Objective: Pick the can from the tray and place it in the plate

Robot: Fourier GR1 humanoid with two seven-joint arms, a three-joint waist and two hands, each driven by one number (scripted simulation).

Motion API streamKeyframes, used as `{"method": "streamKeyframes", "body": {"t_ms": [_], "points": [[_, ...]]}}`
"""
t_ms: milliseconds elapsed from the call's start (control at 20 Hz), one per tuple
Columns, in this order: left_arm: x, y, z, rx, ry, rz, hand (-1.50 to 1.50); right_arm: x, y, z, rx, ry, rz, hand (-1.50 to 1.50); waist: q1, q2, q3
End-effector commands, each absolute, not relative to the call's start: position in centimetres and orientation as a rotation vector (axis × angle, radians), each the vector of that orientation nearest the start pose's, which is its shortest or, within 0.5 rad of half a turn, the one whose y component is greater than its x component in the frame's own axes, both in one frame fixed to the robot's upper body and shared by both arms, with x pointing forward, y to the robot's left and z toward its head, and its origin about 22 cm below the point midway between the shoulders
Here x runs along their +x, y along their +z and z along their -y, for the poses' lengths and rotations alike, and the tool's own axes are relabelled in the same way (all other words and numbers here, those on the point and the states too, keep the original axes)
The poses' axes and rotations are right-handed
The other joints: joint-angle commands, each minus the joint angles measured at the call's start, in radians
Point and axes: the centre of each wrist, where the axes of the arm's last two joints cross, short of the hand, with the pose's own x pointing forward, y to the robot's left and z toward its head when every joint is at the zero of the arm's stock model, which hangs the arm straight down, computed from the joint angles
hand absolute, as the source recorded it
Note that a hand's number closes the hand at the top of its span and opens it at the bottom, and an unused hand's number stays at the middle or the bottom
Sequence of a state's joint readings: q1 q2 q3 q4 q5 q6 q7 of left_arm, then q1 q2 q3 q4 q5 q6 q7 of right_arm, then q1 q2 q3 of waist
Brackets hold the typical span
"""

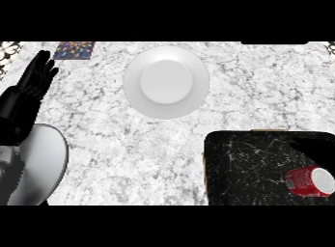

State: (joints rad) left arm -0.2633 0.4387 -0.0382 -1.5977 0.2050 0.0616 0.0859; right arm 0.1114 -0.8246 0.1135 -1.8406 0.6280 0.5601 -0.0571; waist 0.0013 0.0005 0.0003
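Observation:
A red can (310,182) with a white end stands upright in the right part of the black marbled tray (244,169), at the lower right. The white round plate (166,82) sits on the counter at the upper middle, well apart from the tray, with nothing on it. My left hand (33,79) rests open at the left edge, fingers pointing up, far from both. A plain black shape just beyond the can looks like my right hand (321,152); it blends into the tray and its outline is hard to make out.
My left forearm (38,166) fills the lower left corner. A small colourful patterned square (75,49) lies at the counter's far left edge. Bare marble counter (127,144) stretches between the plate and the tray.

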Motion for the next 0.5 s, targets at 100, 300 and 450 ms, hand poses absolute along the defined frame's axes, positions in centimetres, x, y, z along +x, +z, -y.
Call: {"method": "streamKeyframes", "body": {"t_ms": [100,300,450], "points": [[30.1,10.5,-29.6,0.134,-0.215,1.753,0.0,21.6,9.7,34.4,-0.505,1.61,0.983,-1.5,-0.003,0.0,0.0],[30.5,12.4,-29.2,0.154,-0.227,1.755,0.0,20.7,7.4,34.6,-0.525,1.613,0.955,-1.5,-0.006,-0.001,0.0],[27.7,10.7,-28.5,0.129,-0.237,1.743,0.0,21.8,4.8,32.9,-0.557,1.617,0.923,-1.5,0.004,-0.001,0.0]]}}
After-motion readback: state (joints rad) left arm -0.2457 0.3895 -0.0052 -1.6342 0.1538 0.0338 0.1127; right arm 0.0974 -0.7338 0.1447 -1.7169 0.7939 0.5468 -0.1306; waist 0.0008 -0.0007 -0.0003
